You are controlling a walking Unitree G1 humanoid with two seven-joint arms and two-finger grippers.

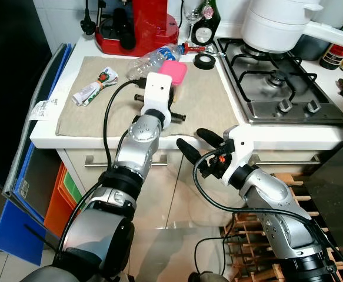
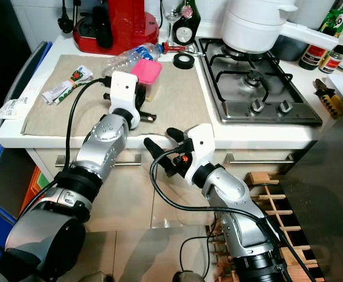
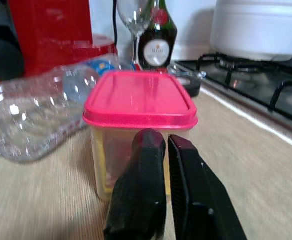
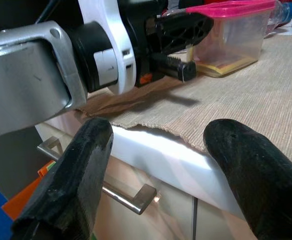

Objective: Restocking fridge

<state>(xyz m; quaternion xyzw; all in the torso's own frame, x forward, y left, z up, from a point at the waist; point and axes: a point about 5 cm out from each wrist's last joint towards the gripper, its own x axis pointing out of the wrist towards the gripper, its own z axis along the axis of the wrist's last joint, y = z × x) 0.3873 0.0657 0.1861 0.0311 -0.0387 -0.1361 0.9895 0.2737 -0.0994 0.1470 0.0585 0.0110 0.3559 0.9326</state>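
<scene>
Since left claw (image 3: 161, 150) sits w/ fingers pinched narrow, holding nothing, pink-lid box (image 1: 172, 73) is straight ahead, just past tips, upright on cloth (image 1: 206, 100) on bench (image 1: 47, 138). Left arm much nearer. Right claw (image 1: 196, 143) wide, empty, at bench edge, well apart from box

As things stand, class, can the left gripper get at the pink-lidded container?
Probably yes: the left gripper sits just before the pink-lidded container with nothing between, but its fingers are shut and must open first.
</scene>
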